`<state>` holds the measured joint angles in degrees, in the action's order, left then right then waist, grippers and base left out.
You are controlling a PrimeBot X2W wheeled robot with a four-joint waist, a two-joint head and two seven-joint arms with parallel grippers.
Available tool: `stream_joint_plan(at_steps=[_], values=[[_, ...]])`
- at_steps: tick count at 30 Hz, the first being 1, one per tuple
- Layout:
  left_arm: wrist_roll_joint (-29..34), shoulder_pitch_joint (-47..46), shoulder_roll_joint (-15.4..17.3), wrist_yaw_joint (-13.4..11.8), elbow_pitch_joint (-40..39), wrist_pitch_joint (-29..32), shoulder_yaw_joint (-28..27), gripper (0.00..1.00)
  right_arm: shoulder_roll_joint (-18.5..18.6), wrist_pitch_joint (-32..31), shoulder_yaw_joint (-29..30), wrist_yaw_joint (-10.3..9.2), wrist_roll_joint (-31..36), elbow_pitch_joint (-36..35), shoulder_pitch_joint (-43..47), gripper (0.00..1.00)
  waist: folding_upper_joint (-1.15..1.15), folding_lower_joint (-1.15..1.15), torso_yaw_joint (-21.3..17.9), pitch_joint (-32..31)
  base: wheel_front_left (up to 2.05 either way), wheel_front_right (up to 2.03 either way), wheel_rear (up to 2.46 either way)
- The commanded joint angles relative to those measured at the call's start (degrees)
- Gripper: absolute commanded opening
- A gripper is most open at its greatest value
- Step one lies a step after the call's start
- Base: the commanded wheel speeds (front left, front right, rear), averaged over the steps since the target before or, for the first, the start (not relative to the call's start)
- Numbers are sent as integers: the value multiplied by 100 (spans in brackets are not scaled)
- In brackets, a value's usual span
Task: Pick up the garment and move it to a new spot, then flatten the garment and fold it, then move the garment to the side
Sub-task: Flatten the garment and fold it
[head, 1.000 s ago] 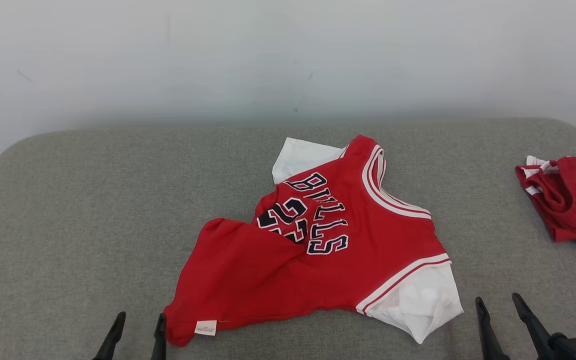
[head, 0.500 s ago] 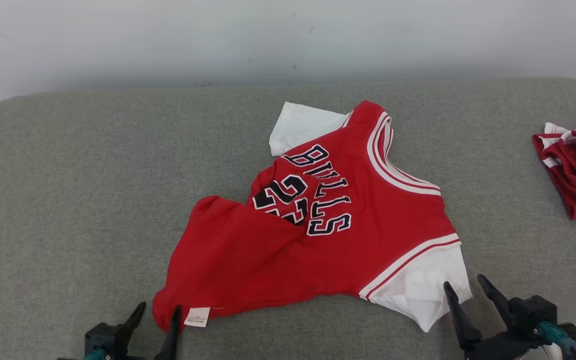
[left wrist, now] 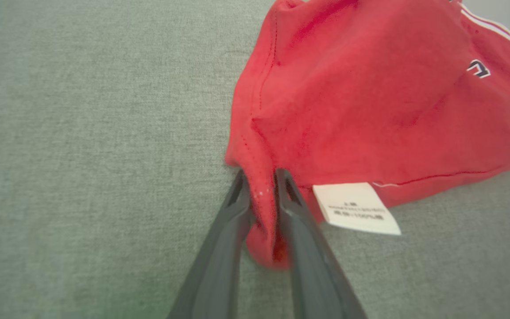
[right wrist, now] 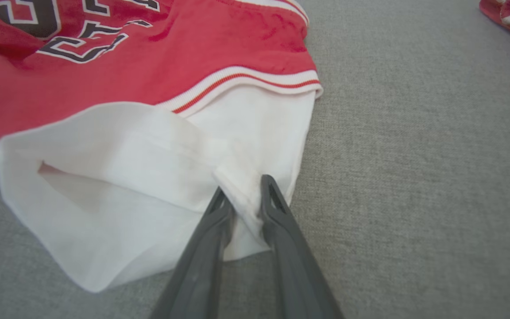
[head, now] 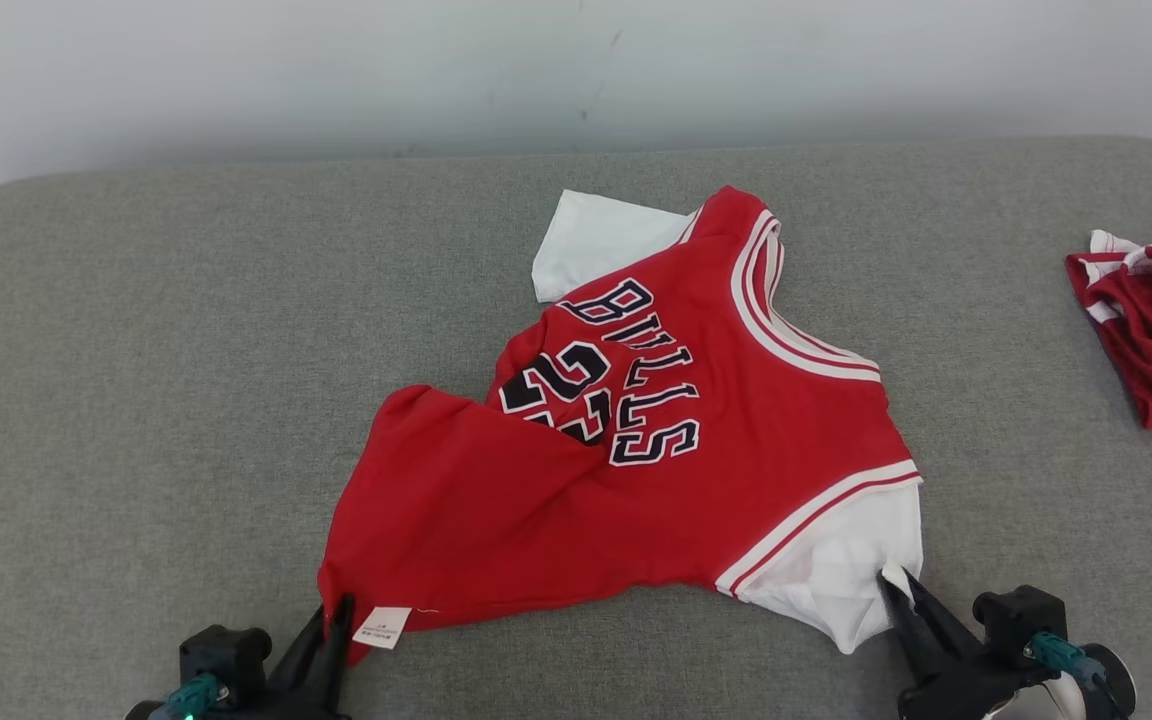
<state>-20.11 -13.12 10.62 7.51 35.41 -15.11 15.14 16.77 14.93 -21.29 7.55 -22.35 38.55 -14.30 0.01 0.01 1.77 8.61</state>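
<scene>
The left pincer [left wrist: 260, 175] is closing on the jersey [head: 736, 420] at its red hem corner [left wrist: 261, 208]; the right pincer [right wrist: 242, 186] is closing on its white sleeve [right wrist: 126, 155]

The jersey [head: 636, 520] is red with white sleeves, white-and-red striped trim and black "BULLS" lettering above a number. It lies rumpled, lettering up, in the middle of the grey padded surface [head: 136, 400], neck toward the far right. A red flap covers part of the number. A white label [head: 381, 627] sits at the near-left corner.
</scene>
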Motion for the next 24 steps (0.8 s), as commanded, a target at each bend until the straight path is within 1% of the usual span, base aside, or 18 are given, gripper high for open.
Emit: stream_joint_plan(at_steps=[1,5,10,14,17,19,22,24], values=[[-80,-31,10,-12,-38,1,12,0,-14,14,-55,-15,-75,57,-40,0,-1,-1,-5,-13,0,0,0],[-182,39,36,-12,-260,0,-1,0,51,28,24,-15,-95,-239,-103,0,-1,-1,-22,-83,0,0,0],[-250,105,116,-12,-774,-1,-112,0,125,30,305,-15,-14,-920,64,0,-1,-1,-53,-195,0,0,0],[-276,-224,291,-12,-1219,-1,-80,0,257,30,500,-15,-91,-1462,-26,0,-1,-1,-64,-214,0,0,0],[-367,-701,472,-12,-1398,36,98,0,379,31,480,-15,-238,-1694,-326,0,-1,-1,-71,-144,0,0,0],[-436,-1203,649,-12,-1490,180,212,0,514,29,397,-15,-328,-1771,-688,0,-1,-1,-96,-13,0,0,0],[-736,-2139,791,-12,-1563,505,359,0,640,-72,282,-15,-565,-1820,-1490,0,-1,-1,-143,309,0,0,0],[-927,-2878,952,-13,-1527,729,402,0,732,-219,233,-15,-728,-1806,-2168,0,-1,-1,-190,650,0,0,0]])
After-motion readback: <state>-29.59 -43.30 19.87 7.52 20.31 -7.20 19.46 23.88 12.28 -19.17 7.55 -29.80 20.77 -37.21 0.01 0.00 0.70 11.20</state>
